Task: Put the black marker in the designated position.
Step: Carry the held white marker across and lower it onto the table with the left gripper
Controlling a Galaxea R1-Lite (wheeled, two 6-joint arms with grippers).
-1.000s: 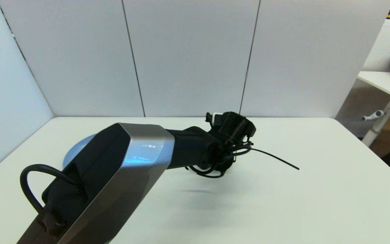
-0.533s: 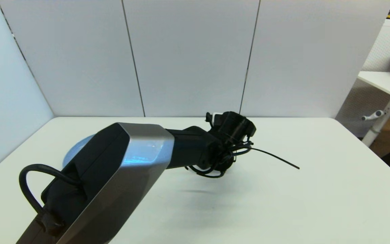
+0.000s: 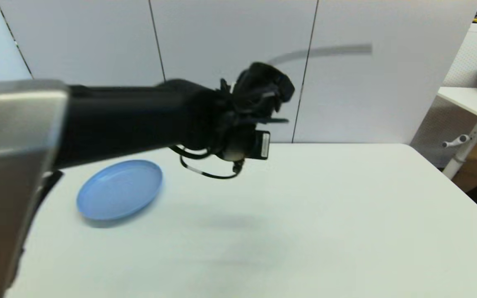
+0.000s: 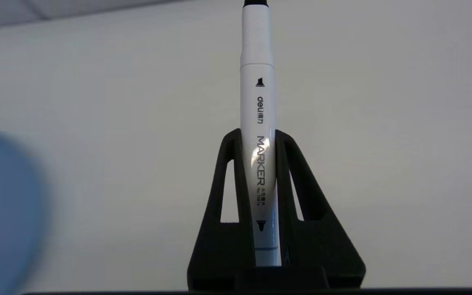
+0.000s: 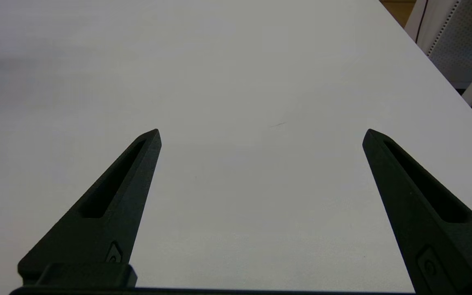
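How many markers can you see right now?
1: the black marker, clamped between the left gripper fingers, held above the table. Others may be hidden behind the arm.

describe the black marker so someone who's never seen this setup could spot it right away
Start at the white table and find the long black left arm raised above it, beside the blue plate. At its end, the left gripper is shut on the black marker. It is the only pen in sight: a slim white barrel with a black tip and dark "MARKER" print, held between the two black fingers.
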